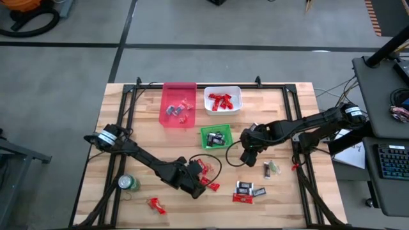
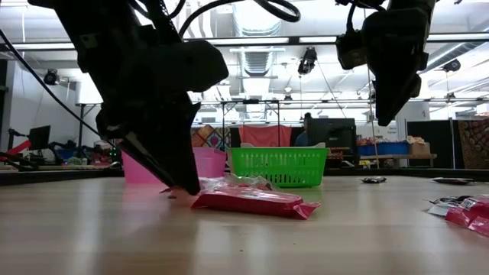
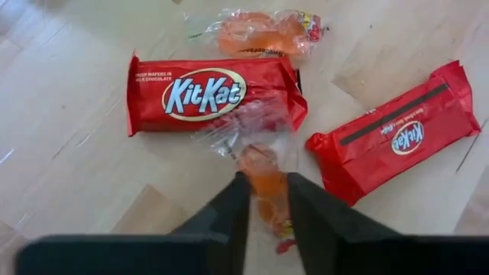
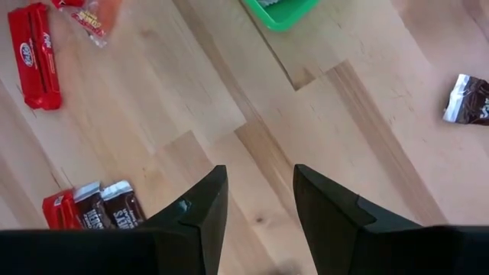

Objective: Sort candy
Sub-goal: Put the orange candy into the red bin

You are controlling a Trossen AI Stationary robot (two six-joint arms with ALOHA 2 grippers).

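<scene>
Orange clear-wrapped candy (image 3: pixel 263 183) pinched in left end effector (image 3: pixel 266 200) beside red KitKat bars (image 3: pixel 205 92); right end effector (image 4: pixel 260 195) released

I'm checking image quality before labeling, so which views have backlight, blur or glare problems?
Low view: bright ceiling lights leave both arms as dark silhouettes; the near red candy wrapper is soft. Left wrist view: the left claw blurs at the frame edge, while the KitKat bar is sharp with mild sheen. High view: even light, no glare on the table.
</scene>
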